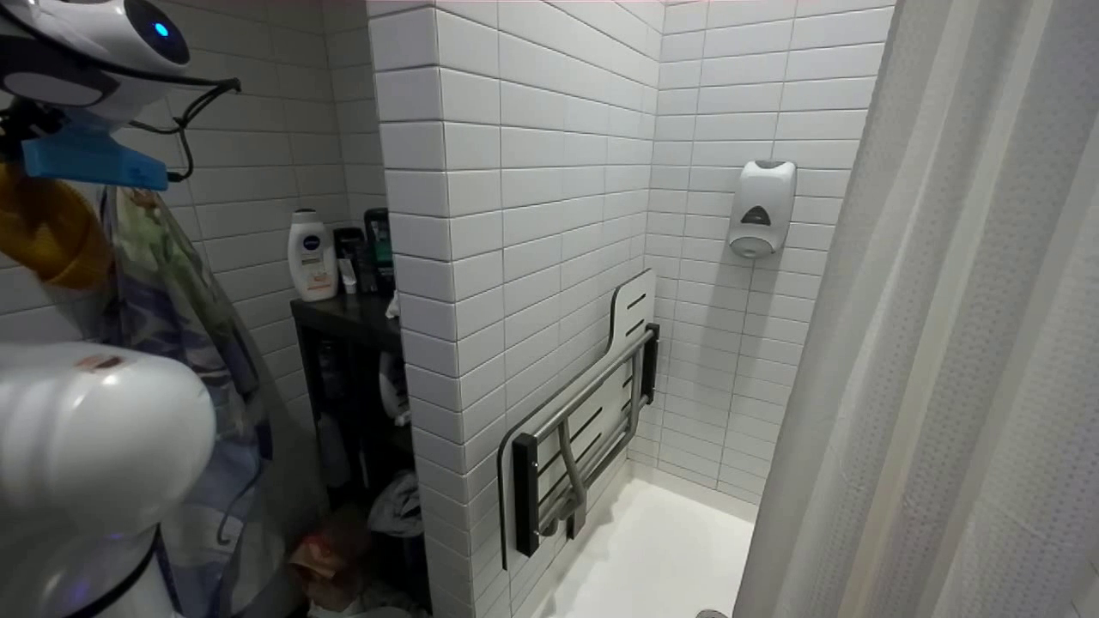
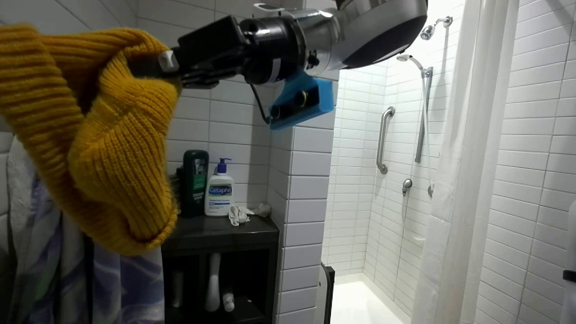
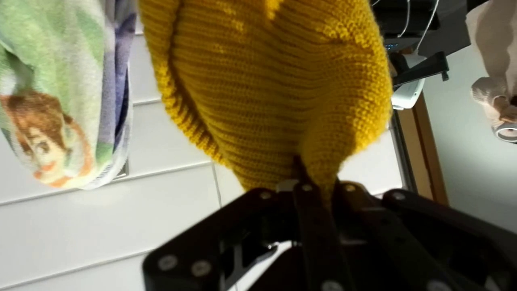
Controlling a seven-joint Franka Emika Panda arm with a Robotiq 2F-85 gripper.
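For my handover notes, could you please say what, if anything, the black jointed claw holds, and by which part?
The claw holds a floppy, mustard-yellow ribbed knit piece, pinched at a bunched fold near its upper side; most hangs below.

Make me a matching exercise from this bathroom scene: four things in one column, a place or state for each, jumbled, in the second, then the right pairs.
Column 1
1. Yellow knit piece
2. Blue-topped pump bottle
3. White dispenser
4. Slotted seat

Column 2
A. standing on top of the black shelf unit
B. folded up against the tiled partition
C. gripped by the tool
D. mounted on the shower wall

Right pairs: 1-C, 2-A, 3-D, 4-B
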